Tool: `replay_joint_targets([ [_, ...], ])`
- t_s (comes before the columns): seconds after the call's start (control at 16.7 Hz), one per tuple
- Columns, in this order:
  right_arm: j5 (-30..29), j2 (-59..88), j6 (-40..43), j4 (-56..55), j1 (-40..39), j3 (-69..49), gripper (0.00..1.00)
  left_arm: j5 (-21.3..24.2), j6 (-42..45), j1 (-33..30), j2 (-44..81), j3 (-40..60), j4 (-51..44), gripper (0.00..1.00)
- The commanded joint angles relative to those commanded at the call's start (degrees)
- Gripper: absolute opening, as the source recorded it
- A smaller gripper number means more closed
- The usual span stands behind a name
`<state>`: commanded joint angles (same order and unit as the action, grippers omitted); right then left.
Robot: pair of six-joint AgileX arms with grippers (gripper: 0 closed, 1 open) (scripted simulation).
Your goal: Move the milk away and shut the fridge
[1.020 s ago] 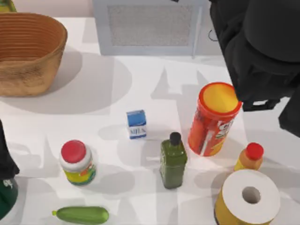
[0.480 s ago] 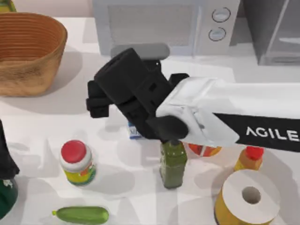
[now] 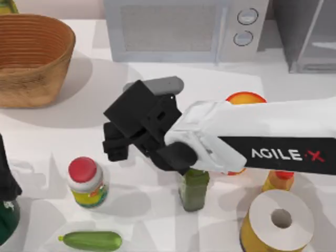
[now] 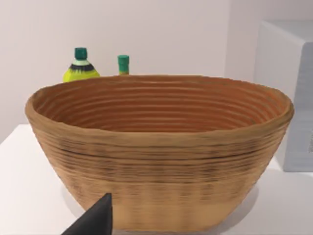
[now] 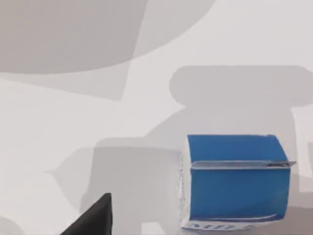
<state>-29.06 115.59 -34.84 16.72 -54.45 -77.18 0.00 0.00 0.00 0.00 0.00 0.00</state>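
At the table's near edge lie a cucumber [image 3: 90, 240] and a tape roll [image 3: 276, 220]; just behind stand a red-capped jar [image 3: 86, 181] and green bottle [image 3: 193, 188]. Mid-table, the right gripper [image 3: 116, 143] hovers over the milk [image 5: 234, 182], which stands upright on the table below it; whether its fingers are spread I cannot tell. The left arm [image 3: 7, 194] sits at the left edge. A basket [image 3: 32, 58], microwave [image 3: 184, 30] and fridge [image 3: 307, 34] line the far edge.

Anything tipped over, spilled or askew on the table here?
Nothing stands out. The milk carton stands upright on the table below the right gripper, and the red-capped jar and green bottle are upright. The cucumber lies flat.
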Motion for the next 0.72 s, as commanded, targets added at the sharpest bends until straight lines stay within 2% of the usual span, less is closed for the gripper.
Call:
replay_joint_targets([
  [0.42, 0.8, 5.0, 1.1, -1.3, 1.2, -4.5, 1.00, 0.0, 0.0, 0.0, 0.0, 0.0, 0.0, 1.00],
  [0.72, 1.5, 6.7, 2.3, -4.7, 2.5, -3.1, 1.00, 0.0, 0.0, 0.0, 0.0, 0.0, 0.0, 1.00],
])
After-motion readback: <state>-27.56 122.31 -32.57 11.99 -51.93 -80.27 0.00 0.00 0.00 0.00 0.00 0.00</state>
